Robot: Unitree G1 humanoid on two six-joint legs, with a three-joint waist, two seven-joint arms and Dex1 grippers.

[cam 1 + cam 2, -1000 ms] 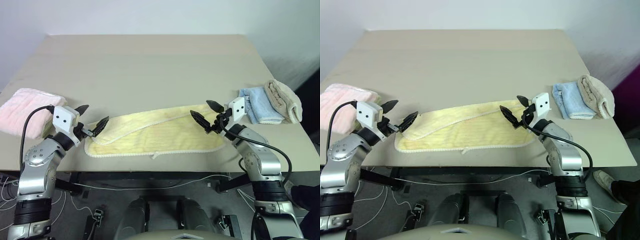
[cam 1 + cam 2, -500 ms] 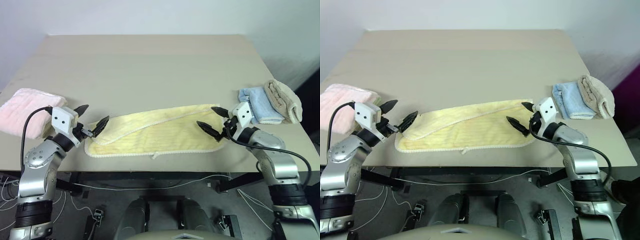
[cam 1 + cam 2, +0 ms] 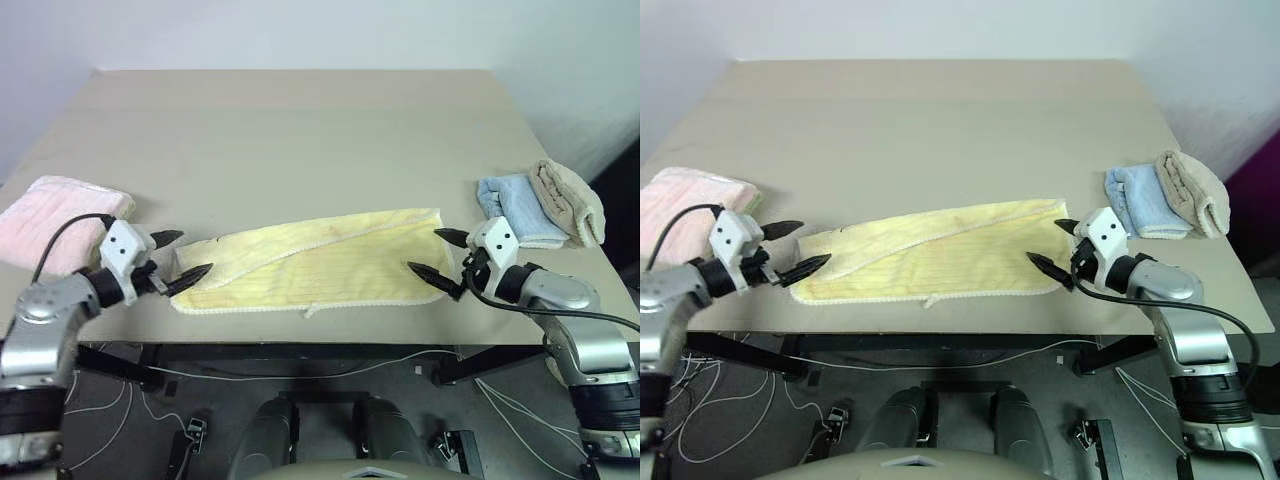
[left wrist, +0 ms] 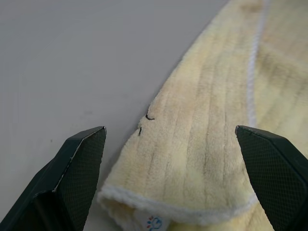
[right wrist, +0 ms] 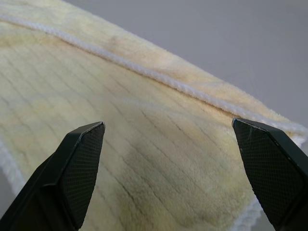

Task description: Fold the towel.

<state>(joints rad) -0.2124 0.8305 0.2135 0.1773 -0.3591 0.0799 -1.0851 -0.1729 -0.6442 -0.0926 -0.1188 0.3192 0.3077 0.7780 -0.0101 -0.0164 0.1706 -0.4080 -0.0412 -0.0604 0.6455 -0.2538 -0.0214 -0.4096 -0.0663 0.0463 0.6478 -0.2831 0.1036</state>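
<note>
The left end effector (image 3: pixel 181 255) is spread wide and grasps nothing; its two black fingers (image 3: pixel 192 272) point at the left short end of the towel (image 3: pixel 320 265), with the nearer tip over the towel, past that end's edge. The right end effector (image 3: pixel 433 254) is likewise spread and empty, its fingers straddling the towel's right short end, one tip near the far corner and one over the towel, in from that end.

The towel lies flat along the front of the surface (image 3: pixel 300 130), a long pale yellow strip running left to right between the two end effectors. Its upper layer is laid over lengthwise at a slant, so a hem line crosses it diagonally. Its front hem sits close to the surface's front edge, where a small white label (image 3: pixel 310 313) sticks out.

Behind the towel the surface is bare to its far edge. A pink folded towel (image 3: pixel 55 220) lies at the left edge, near the left end effector. A light blue folded towel (image 3: pixel 515 208) and a beige folded towel (image 3: pixel 570 200) lie side by side just beyond the right one.

The left wrist view gives the towel's rounded end (image 4: pixel 192 183) between the fingers, with small dark thread marks and a printed tag. The right wrist view gives the stitched hem (image 5: pixel 159 77) and ribbed pile.
</note>
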